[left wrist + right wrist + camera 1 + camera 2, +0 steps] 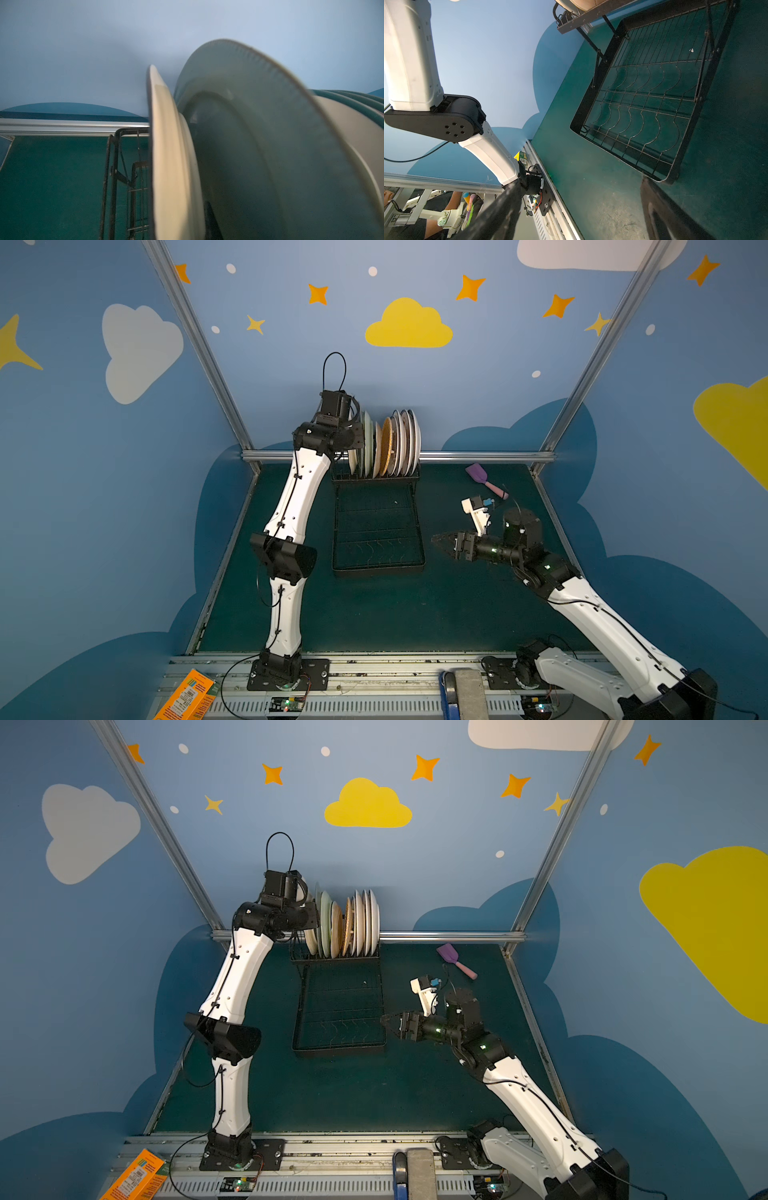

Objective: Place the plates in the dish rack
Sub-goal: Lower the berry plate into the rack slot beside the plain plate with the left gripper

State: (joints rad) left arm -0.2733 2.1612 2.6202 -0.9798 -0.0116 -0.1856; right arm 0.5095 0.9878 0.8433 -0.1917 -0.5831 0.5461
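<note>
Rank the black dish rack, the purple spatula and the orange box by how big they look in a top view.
1. dish rack, clearly the largest.
2. orange box, though it sits nearer the camera and is cut off by the frame, so this place is unsure.
3. spatula.

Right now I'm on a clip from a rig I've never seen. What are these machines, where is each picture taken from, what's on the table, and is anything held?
Two white-and-black robot arms stand at the table's near edge, each ending in a two-finger gripper. The two wide pictures come from one camera pair looking down from above; the other two come from cameras on the arms' wrists. On the table sit a black wire dish rack, with plates standing upright in its raised back tier, and a purple-and-pink spatula at the far right. The left gripper seems shut on the cream plate at the row's left end. The right gripper hovers open and empty beside the rack's flat tray.
</note>
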